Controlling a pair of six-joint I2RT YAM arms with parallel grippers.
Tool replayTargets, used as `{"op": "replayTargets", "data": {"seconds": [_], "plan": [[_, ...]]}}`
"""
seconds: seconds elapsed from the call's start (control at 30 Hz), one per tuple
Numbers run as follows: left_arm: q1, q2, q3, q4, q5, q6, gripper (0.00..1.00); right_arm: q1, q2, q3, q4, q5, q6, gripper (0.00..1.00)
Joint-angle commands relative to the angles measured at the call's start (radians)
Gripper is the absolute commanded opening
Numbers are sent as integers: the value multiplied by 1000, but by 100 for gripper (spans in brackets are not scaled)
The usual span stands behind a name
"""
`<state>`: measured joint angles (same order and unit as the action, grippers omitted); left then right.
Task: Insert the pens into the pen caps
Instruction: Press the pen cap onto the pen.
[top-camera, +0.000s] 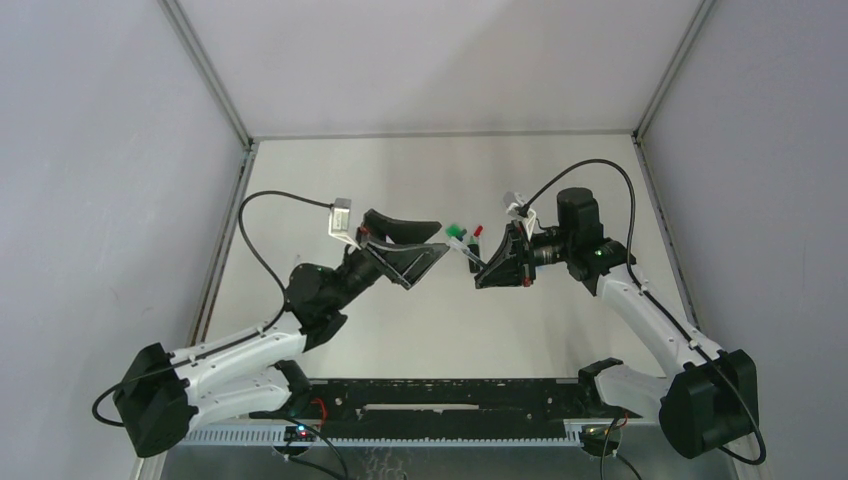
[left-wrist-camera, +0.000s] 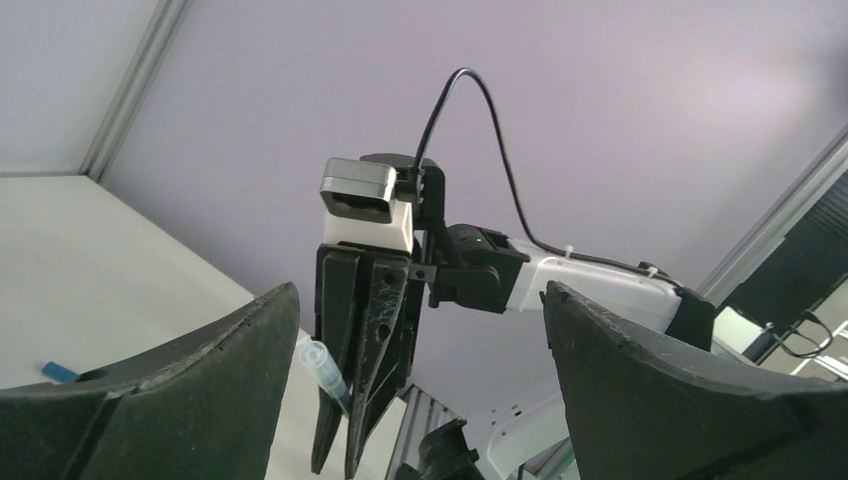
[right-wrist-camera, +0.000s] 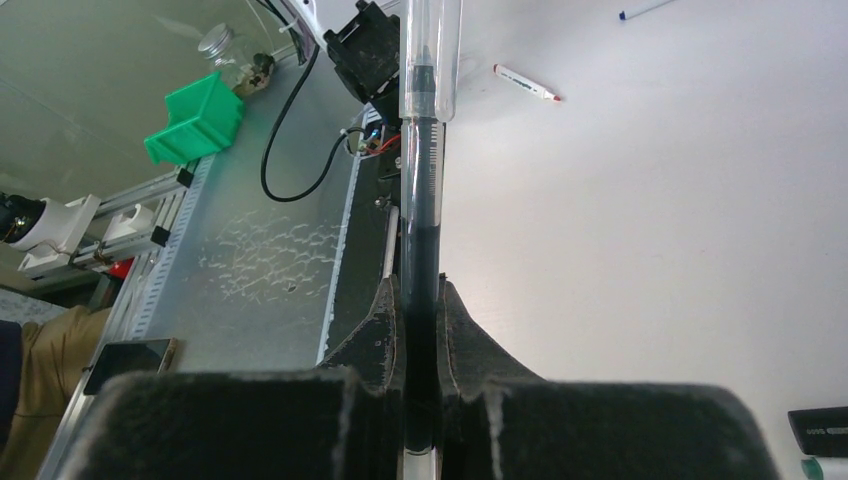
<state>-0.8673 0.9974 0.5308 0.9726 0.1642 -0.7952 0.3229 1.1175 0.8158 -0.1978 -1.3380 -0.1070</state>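
Tightly, right hand (right-wrist-camera: 420, 300) clamps pen (right-wrist-camera: 421, 180); left hand (top-camera: 438, 241) gapes.

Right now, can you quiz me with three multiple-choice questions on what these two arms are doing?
1. Where is the clear pen? A on the table; B in the right gripper; C on the floor.
2. What colour is the plastic bin? A green; B yellow; C black.
3. The left gripper is: A shut; B open and empty; C holding a cap.
Answers: B, it pinches the barrel; A, plainly green in the right wrist view; B, jaws spread wide, gripping nothing.
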Motion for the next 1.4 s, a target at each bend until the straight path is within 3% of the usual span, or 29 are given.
{"op": "replayTargets", "data": {"seconds": [0.0,0.5,1.07,1.37], "plan": [[8,24,-27,123,21,-44,92,-5,1,25,5,-20,-26,0],[1,119,20,106,-19,-54,67,4,11,25,-1,-19,-32,0],[-24,118,24,-24,-86,-43,54,5,9,34,-24,27,-41,0],[-36,143,41,-25,-81,-60,28,8,8,34,-22,54,-36,0]]}}
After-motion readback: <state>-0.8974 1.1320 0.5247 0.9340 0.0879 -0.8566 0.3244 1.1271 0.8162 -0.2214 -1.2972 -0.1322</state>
